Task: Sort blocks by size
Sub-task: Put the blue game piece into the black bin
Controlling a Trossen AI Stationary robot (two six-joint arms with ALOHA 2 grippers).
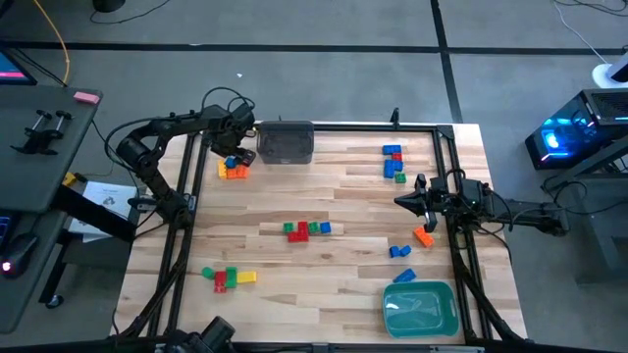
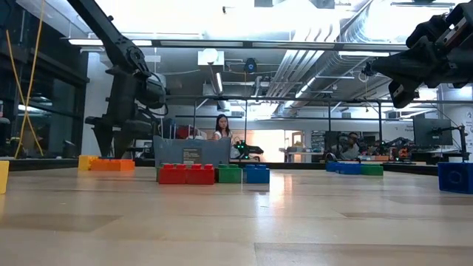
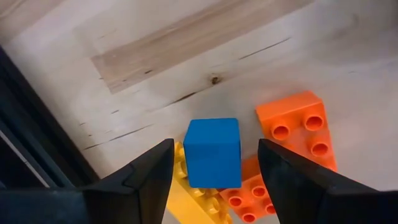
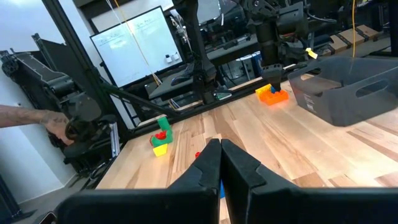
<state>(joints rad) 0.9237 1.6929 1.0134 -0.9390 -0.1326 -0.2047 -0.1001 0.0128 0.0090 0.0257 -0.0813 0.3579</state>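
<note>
My left gripper (image 3: 214, 163) points straight down over a small pile at the table's far left and is open. Its two fingers stand on either side of a blue block (image 3: 212, 151), with a gap showing on each side. That block rests on a yellow brick (image 3: 189, 202) and orange bricks (image 3: 298, 127). From above, the pile (image 1: 234, 169) lies just left of the bin. My right gripper (image 4: 219, 152) is shut on nothing and points level above the table's right edge (image 1: 407, 201).
A dark grey bin (image 1: 286, 142) stands at the far edge and a teal tray (image 1: 420, 307) at the near right. More blocks lie in groups: table's middle (image 1: 306, 230), near left (image 1: 228, 277), far right (image 1: 393, 162), right (image 1: 412, 245). A person's hand (image 4: 37, 121) shows beyond the table.
</note>
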